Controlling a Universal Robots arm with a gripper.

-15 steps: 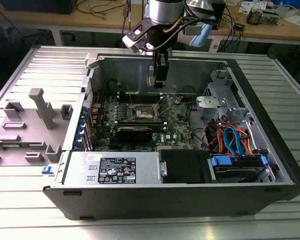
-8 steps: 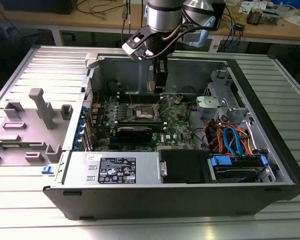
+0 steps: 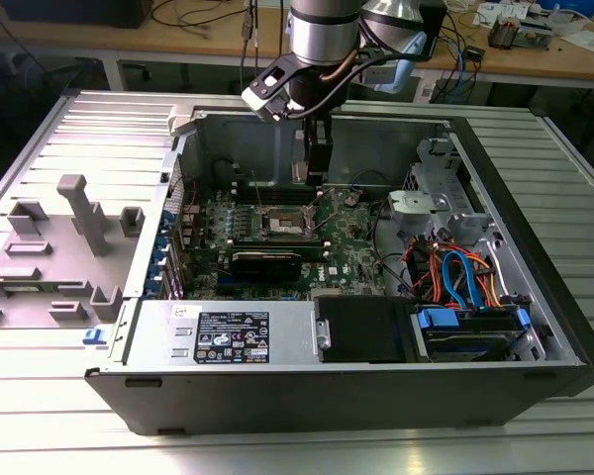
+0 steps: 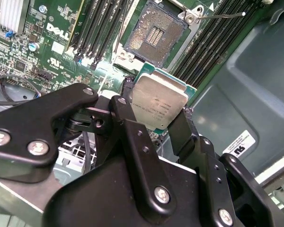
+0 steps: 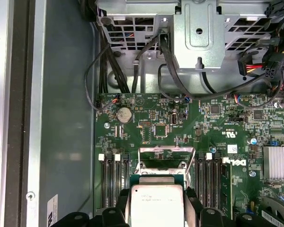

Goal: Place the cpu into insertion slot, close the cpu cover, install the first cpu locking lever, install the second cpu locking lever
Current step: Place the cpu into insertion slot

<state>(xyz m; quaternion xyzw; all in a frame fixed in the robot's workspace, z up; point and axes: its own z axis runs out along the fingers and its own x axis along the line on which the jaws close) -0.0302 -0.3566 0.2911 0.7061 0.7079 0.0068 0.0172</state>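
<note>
One cpu (image 4: 158, 101) is held by the pincer (image 4: 156, 112), whose fingers (image 4: 130, 127) are closed narrowly on two opposite edges, the metal top left bare. It is carried above the board, near the slot (image 4: 154, 35) but apart from it and not yet seated. The chip is judged light, stiff and thin, with a smooth top that may slip. Its underside and the slot's fine contacts are judged fragile, so the edges are the right place for a hold. One slot is counted, lying open. One cover (image 5: 166, 153) is seen in the first wrist view, raised on its hinge. One lever (image 4: 222, 16) is made out; a second cannot be told.
</note>
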